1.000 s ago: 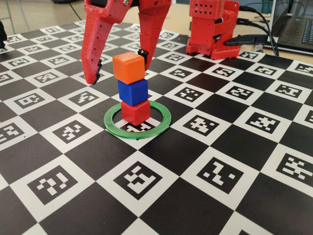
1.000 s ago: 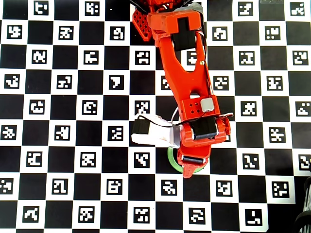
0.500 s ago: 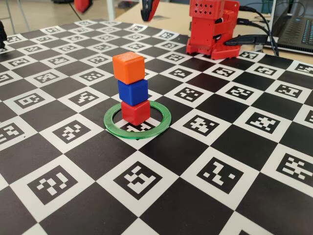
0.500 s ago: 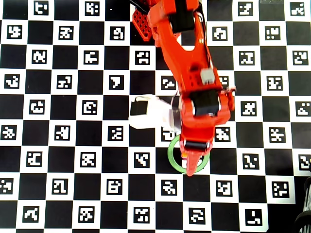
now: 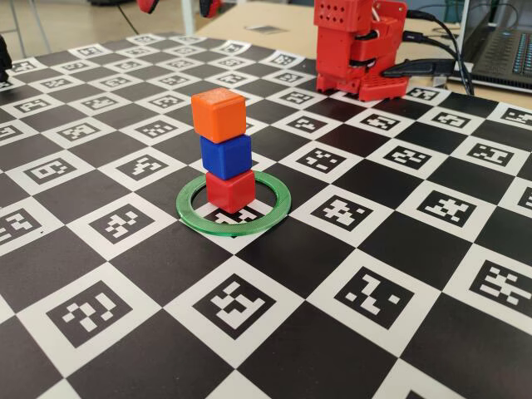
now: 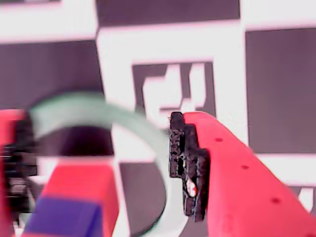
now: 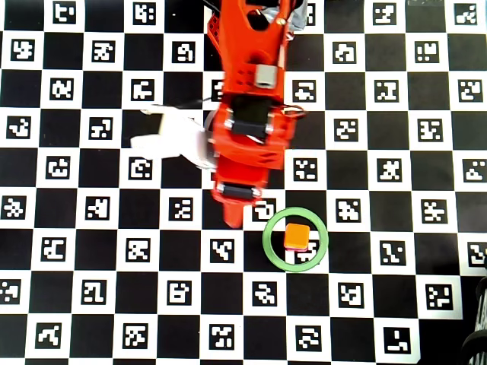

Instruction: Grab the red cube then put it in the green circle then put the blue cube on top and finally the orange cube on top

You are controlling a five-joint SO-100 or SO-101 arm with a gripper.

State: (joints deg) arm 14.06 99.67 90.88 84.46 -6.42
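The orange cube (image 5: 218,115) tops the blue cube (image 5: 225,155), which sits on the red cube (image 5: 230,190) inside the green circle (image 5: 234,220). From overhead only the orange cube (image 7: 296,237) shows within the green circle (image 7: 265,239). My gripper (image 5: 179,4) is open and high at the fixed view's top edge, well clear of the stack. Overhead, the gripper (image 7: 232,217) hangs left of the ring. The blurred wrist view shows the gripper (image 6: 98,143) open, the red cube (image 6: 81,185) and blue cube (image 6: 64,219) low between the fingers (image 6: 217,168), and the green circle (image 6: 98,106) behind.
The table is a black-and-white checkerboard mat (image 5: 374,299) of printed markers. The arm's red base (image 5: 357,46) stands at the back right with cables and a laptop (image 5: 503,50) beside it. A white motor part (image 7: 171,141) juts left of the arm overhead.
The open gripper has lifted off the stack and pulled back; overhead it has swung up and to the left. The three-cube stack has stayed in the ring.
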